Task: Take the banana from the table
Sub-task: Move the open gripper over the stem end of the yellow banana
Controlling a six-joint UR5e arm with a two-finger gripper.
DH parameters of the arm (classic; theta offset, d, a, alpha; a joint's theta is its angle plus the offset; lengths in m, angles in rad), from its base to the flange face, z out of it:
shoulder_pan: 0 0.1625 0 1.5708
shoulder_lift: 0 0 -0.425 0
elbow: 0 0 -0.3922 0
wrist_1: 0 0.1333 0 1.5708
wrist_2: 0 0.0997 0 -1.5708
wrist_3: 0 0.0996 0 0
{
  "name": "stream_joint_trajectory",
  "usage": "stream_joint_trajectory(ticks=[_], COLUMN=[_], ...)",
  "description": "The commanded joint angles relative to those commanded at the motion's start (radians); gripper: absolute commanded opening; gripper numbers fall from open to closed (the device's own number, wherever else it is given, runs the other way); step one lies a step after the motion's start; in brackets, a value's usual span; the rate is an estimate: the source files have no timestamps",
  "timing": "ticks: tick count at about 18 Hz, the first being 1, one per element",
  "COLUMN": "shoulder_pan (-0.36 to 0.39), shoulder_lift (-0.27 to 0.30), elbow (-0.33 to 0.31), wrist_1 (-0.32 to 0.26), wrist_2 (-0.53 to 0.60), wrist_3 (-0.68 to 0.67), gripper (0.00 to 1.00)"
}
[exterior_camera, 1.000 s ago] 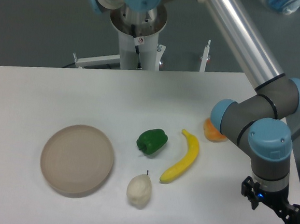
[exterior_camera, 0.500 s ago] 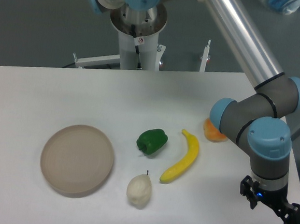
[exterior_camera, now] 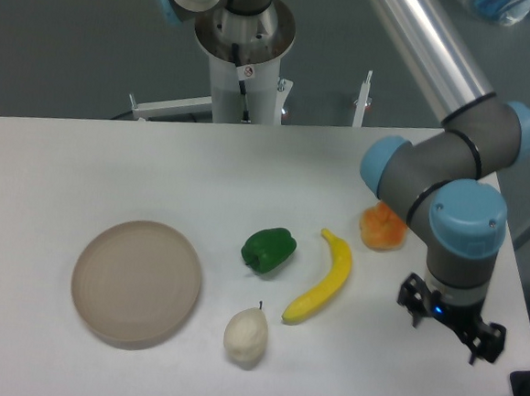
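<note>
No readable text, labels, brands or numbers anywhere in view. Only candidate: a small round red-and-white sticker (exterior_camera: 248, 70) on the white arm pedestal (exterior_camera: 241, 91), too small to read.

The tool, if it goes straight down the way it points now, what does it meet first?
Most likely bare table. The tool points downward, right of the banana and nearer the camera than the orange lump, though one view leaves depth uncertain.
</note>
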Motion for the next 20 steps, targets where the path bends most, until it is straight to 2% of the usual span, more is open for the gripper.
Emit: stream_joint_trajectory(ticks=[2,6,8,10,11,17,20], shoulder_pan=[0.020,0.028,0.043,0.058,0.060,0.051,0.045], shoulder_lift=[0.043,0.083,0.103,0.112,0.114,0.108,0.111], elbow=[-0.077,-0.169,-0.238,-0.292,-0.322,-0.419,-0.468], wrist_1=[-0.026,-0.031,0.010,0.098,0.122,0.241,0.271], wrist_2=[-0.040,-0.075,-0.135,-0.161,-0.161,-0.155,-0.152], wrist_3=[0.002,0.002,-0.009,-0.053,-0.058,-0.078,-0.075], gripper=[1.00,1.00,1.00,1.00,1.00,1.00,1.00])
